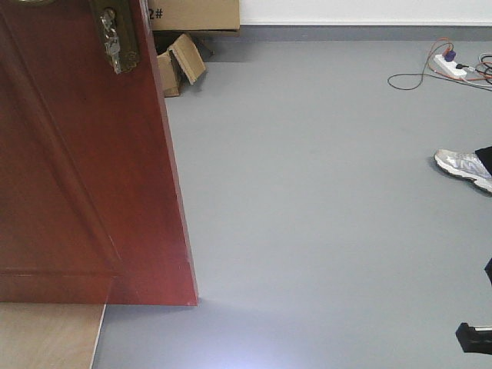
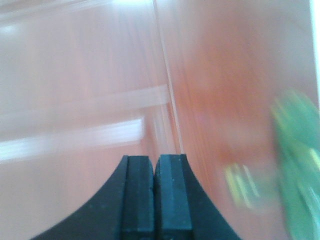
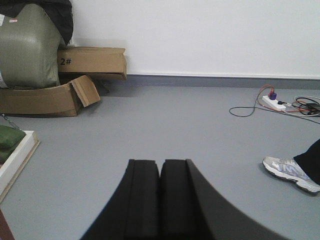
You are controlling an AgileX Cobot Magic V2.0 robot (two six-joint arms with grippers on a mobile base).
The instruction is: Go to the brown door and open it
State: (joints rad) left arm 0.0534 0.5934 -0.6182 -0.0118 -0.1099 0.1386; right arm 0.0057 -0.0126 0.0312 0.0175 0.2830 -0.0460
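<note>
Two grippers are seen, one in each wrist view. The left gripper (image 2: pixel 155 200) is shown with its black jaws pressed together and nothing between them. It is pointed at a reddish wood surface that is very blurred, so it cannot be told for sure what part of the door this is. A blurry green thing (image 2: pixel 297 165) is seen at about 3 o'clock in that view, and what it is cannot be told. The right gripper (image 3: pixel 160 200) is also shown with its jaws pressed together and nothing held. It is pointed at the grey floor (image 3: pixel 165 125), away from the door. In the front view the brown door (image 1: pixel 77 169) is seen at 9 o'clock, filling the left side, with its free edge slanted across the floor. A metal lock (image 1: pixel 115 34) is fixed near the door's edge at about 11 o'clock. Some cardboard boxes (image 1: pixel 181 61) are seen behind the door edge at 12 o'clock, by the wall. A white shoe (image 1: pixel 463 167) is seen on the floor at 3 o'clock, well apart from the door. A power strip (image 1: pixel 452 65) with cables is laid at about 2 o'clock, near the wall. A green sack (image 3: pixel 27 47) is seen on top of the boxes in the right wrist view, at 10 o'clock.
</note>
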